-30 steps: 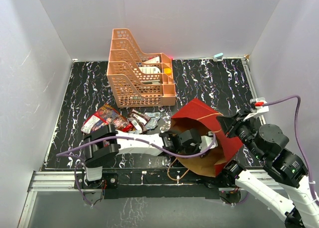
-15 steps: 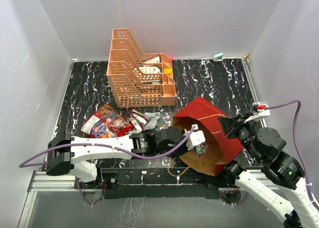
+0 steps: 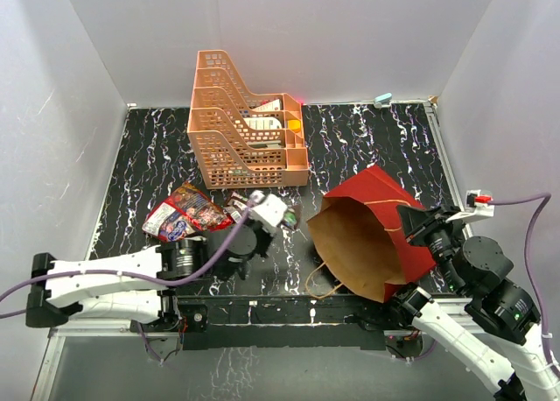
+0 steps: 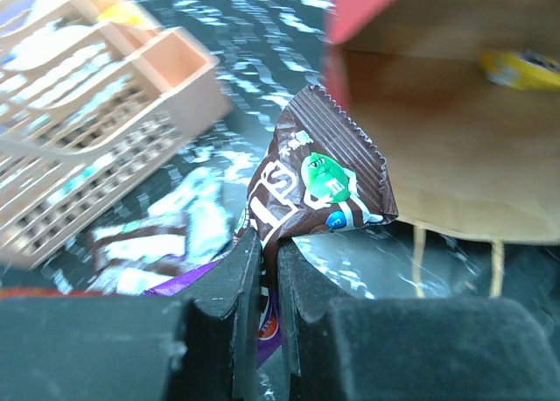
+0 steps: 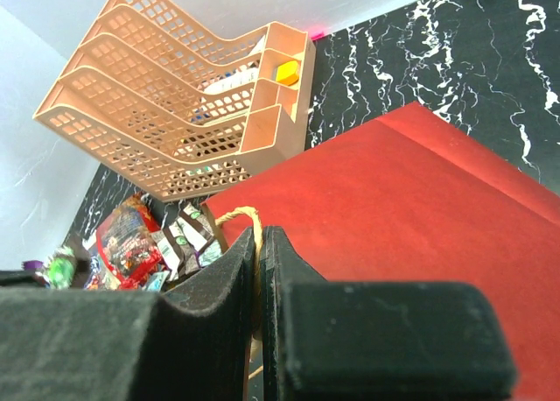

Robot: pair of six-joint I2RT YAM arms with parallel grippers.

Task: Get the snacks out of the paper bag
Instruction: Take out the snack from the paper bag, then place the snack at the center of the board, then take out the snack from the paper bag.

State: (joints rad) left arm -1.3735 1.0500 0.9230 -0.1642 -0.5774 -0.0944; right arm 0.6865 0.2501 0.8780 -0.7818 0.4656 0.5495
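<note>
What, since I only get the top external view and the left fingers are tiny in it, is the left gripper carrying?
Observer: The left wrist camera shows the left gripper shut on a small glossy brown candy packet with a green character printed on it.
Operator: Is the tall dark red paper bag empty?
Observer: No. Through its mouth the left wrist camera shows a small yellow packet against the brown kraft inside.
Operator: What is the right arm gripping?
Observer: The right wrist camera shows the right gripper shut on the bag's thin tan cord handle.
</note>
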